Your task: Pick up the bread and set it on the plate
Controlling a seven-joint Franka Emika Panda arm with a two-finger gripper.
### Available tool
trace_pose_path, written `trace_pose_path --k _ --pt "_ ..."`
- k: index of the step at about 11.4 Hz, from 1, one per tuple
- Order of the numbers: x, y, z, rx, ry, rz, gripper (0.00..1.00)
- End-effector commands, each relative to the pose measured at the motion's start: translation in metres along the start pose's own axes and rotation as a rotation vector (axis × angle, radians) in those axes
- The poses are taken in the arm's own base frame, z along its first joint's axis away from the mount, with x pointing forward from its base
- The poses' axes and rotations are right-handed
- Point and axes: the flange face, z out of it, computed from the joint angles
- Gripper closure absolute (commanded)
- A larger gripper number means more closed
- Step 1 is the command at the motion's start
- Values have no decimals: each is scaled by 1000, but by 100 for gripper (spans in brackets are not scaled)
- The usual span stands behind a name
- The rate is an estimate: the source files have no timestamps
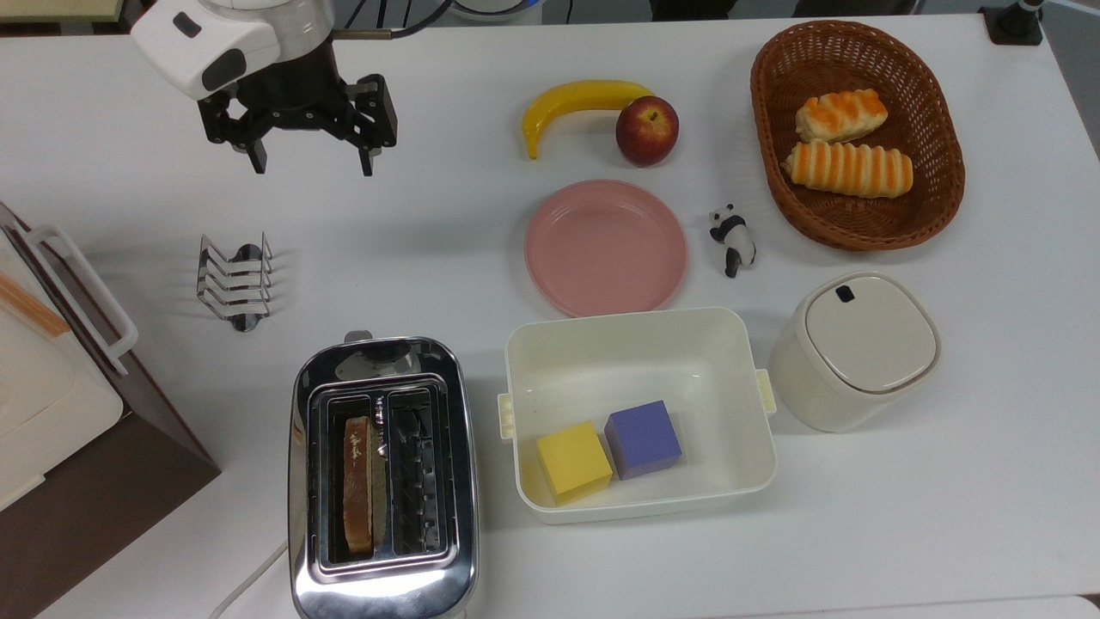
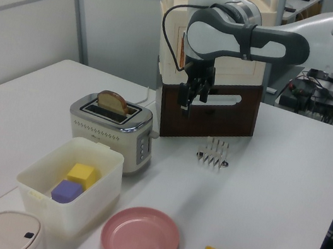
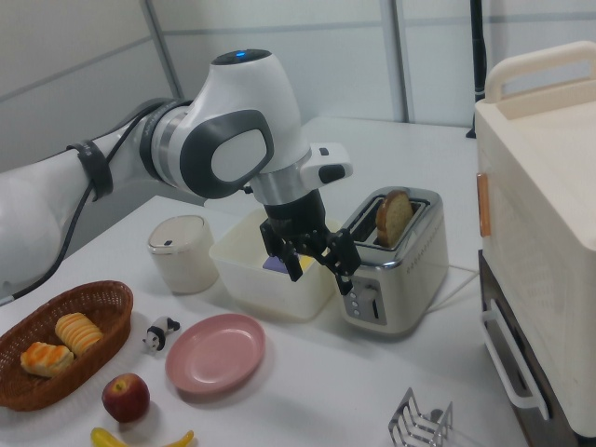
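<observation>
The bread (image 1: 358,484) stands on edge in one slot of the toaster (image 1: 382,477), its rounded top poking up above the chrome body, seen clearly in the left view (image 2: 113,101) and the right view (image 3: 394,216). The other slot is empty. The toaster sits near the table (image 1: 945,516) edge at the top view's bottom, left of centre, with a white cord trailing off that edge. Just beside it on the top view's right is a white tub (image 1: 638,414) holding a yellow cube (image 1: 573,462) and a purple cube (image 1: 643,438), touching each other. The plate (image 1: 605,247), pink and bare, lies just past the tub toward the table's middle, close to its rim but apart. A small panda figure (image 1: 732,239) stands beside the plate, a banana (image 1: 577,105) and an apple (image 1: 646,130) touch beyond it, and a wicker basket (image 1: 855,133) with two striped rolls sits in the table corner at the top view's upper right. A lidded white bin (image 1: 852,349) is on the tub's other side. A metal toast rack (image 1: 234,280) is between the toaster and the gripper (image 1: 311,162), which hangs in the air near the far edge at the top view's upper left, fingers spread wide apart, holding nothing, well apart from the bread. A brown and cream box (image 1: 60,404) fills the table's left edge in the top view.
</observation>
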Motion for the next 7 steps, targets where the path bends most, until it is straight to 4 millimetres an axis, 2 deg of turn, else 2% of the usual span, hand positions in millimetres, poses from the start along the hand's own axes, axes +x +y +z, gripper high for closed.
trace_pose_path --k 1,5,7 --pt "-6 2 -4 17 -8 -10 0" --pt "-2 2 -3 10 15 -15 0" --pt "9 1 -12 -2 119 4 0"
